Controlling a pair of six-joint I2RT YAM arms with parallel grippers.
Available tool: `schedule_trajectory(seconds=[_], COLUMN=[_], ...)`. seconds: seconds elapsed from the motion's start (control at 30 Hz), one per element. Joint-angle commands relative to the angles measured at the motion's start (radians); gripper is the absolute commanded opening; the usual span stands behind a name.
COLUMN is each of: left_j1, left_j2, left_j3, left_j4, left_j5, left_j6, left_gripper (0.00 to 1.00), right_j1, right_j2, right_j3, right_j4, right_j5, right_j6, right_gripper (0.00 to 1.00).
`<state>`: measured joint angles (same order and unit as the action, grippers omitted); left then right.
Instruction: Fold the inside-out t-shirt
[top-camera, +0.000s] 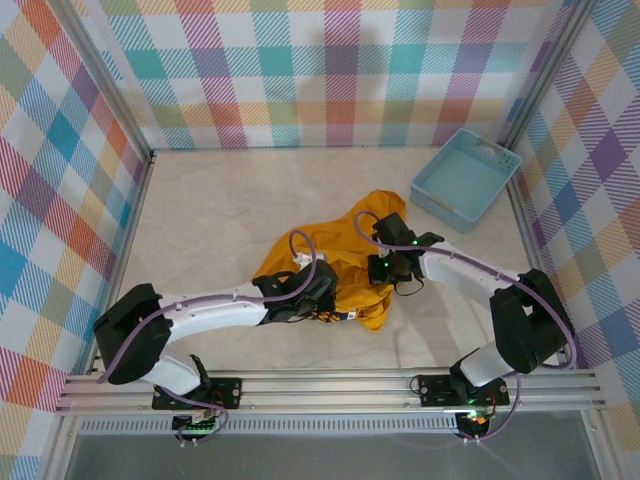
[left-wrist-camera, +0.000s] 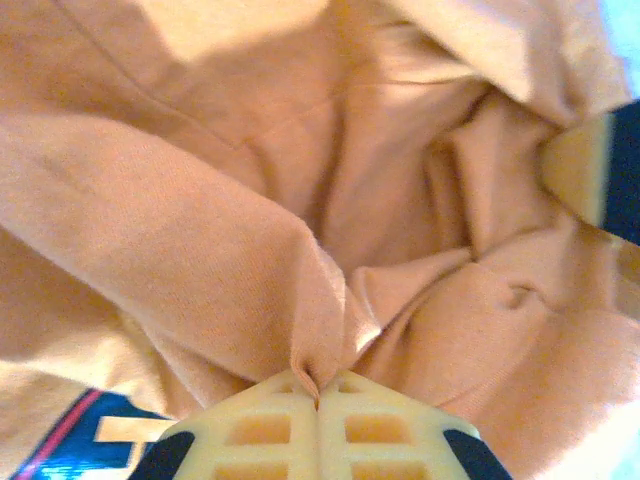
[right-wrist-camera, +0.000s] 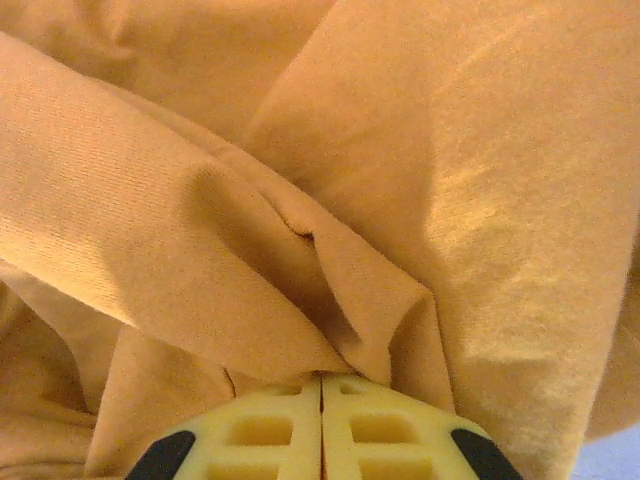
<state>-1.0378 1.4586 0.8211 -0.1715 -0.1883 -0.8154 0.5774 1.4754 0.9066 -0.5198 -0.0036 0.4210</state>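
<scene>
Cream lattice fingers of the left gripper (left-wrist-camera: 318, 395), pressed together at bottom centre, pinch a ridge of the crumpled mustard-orange cotton t-shirt (top-camera: 345, 240); the right gripper (right-wrist-camera: 321, 378) likewise nips a fold. From above, both arms cover the shirt's middle, centre frame.

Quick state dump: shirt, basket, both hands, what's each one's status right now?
t-shirt: crumpled in a heap, not folded.
left hand: shut, pinching a ridge of t-shirt fabric.
right hand: shut, pinching a fold of t-shirt fabric.
basket: upright, empty.
</scene>
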Motion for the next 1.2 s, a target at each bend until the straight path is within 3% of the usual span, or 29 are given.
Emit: schedule_trajectory(seconds=[0.0, 0.17, 0.37, 0.7, 0.83, 0.97, 1.07, 1.17], left_j1=[-0.013, -0.059, -0.093, -0.102, -0.102, -0.102, -0.102, -0.102], left_j2=[-0.023, -0.042, -0.036, -0.01, 0.026, 0.042, 0.033, 0.041], left_j3=[-0.056, -0.083, -0.128, -0.163, -0.156, -0.156, -0.172, -0.187], left_j4=[0.101, 0.153, 0.214, 0.239, 0.243, 0.229, 0.191, 0.166], left_j5=[-0.029, -0.062, -0.059, -0.043, -0.014, 0.006, 0.001, 0.005], left_j6=[0.001, 0.024, 0.003, -0.027, -0.019, -0.017, -0.018, -0.023], left_gripper=[0.03, 0.0, 0.0, 0.0, 0.0, 0.0, 0.02, 0.06], right_j1=[0.013, 0.071, 0.166, 0.177, 0.177, 0.177, 0.171, 0.167], right_j2=[-0.118, -0.203, -0.072, 0.109, 0.142, 0.154, 0.096, -0.01], right_j3=[-0.01, 0.08, 0.141, 0.155, 0.158, 0.161, 0.142, 0.088], right_j4=[-0.035, -0.155, -0.154, -0.159, -0.183, -0.201, -0.201, -0.15], right_j5=[0.004, 0.026, -0.064, 0.013, 0.064, 0.161, 0.25, 0.246], right_j6=[-0.049, -0.091, -0.033, -0.015, -0.023, -0.004, 0.027, 0.024], right_gripper=[0.14, 0.26, 0.29, 0.35, 0.31, 0.01, 0.0, 0.0])
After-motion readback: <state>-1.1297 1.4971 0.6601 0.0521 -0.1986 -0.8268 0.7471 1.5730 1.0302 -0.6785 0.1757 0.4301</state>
